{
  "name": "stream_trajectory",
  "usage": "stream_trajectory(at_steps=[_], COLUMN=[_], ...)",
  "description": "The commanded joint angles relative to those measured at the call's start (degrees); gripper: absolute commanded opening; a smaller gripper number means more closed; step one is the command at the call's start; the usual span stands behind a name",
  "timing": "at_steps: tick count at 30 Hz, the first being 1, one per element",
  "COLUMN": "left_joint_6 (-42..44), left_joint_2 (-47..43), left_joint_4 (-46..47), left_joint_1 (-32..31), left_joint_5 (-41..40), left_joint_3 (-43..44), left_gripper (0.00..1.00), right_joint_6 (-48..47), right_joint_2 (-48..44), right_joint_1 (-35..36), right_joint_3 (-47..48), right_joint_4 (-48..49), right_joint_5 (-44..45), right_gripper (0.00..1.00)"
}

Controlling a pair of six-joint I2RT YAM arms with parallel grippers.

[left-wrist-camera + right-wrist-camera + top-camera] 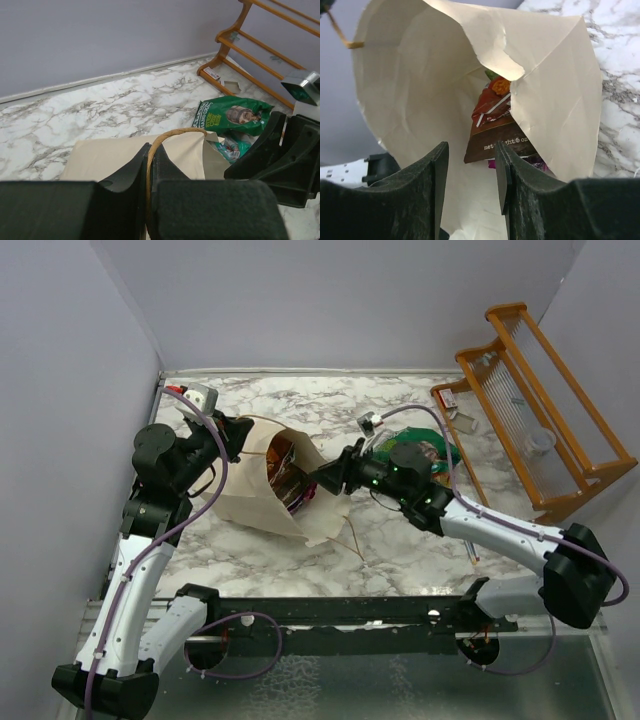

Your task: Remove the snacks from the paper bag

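The tall beige kraft paper bag (250,505) lies on its side on the white marble tabletop (300,400), its mouth gaping toward the right arm. Inside, the right wrist view shows a dark-brown foil packet (495,135) nearest the opening. An orange-red packet (490,102) sits behind it and a purple packet (535,161) peeps out beneath. A large green snack bag (430,450) already lies outside on the tabletop, near the wooden rack (545,390).

The left claw (150,155) is clenched on the bag's twisted cord handle (175,132), lifting the upper lip. The right claw (470,150) hangs at the mouth, jaws parted with nothing gripped, lined up on the dark-brown foil packet's lower corner.

The step in hand looks like the reach for the next snack. The next move calls for going slightly deeper, pinching that corner firmly, then drawing it straight out without dragging the folded lip along.
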Motion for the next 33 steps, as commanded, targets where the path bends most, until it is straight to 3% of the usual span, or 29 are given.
stream_trajectory(at_steps=[1, 7, 14, 18, 23, 33], left_joint_6=[0.67, 0.7, 0.6, 0.46, 0.37, -0.03], left_joint_2=[-0.52, -0.36, -0.2, -0.36, 0.14, 0.75], left_joint_4=[0.76, 0.6, -0.1, -0.22, -0.33, -0.15], left_joint_1=[0.06, 0.06, 0.09, 0.06, 0.06, 0.1], left_joint_5=[-1.75, -1.55, -1.71, -1.7, -1.69, -1.28], left_joint_3=[0.09, 0.49, 0.89, 0.83, 1.14, 1.41], left_gripper=[0.0, 0.0, 0.0, 0.0, 0.0, 0.0], right_joint_6=[4.45, 8.49, 16.53, 18.03, 19.73, 21.91], right_joint_2=[3.83, 8.08, 13.02, 17.85, 23.56, 31.73], right_joint_1=[6.17, 13.7, 15.22, 15.21, 15.25, 15.25], right_joint_3=[2.43, 5.36, 6.55, 10.19, 13.74, 21.41], right_joint_4=[3.13, 2.59, 1.82, 0.59, 2.29, 0.4], right_joint_5=[15.86, 28.71, 39.0, 40.15, 37.76, 41.35], right_gripper=[0.42, 0.43, 0.45, 0.5, 0.5, 0.5])
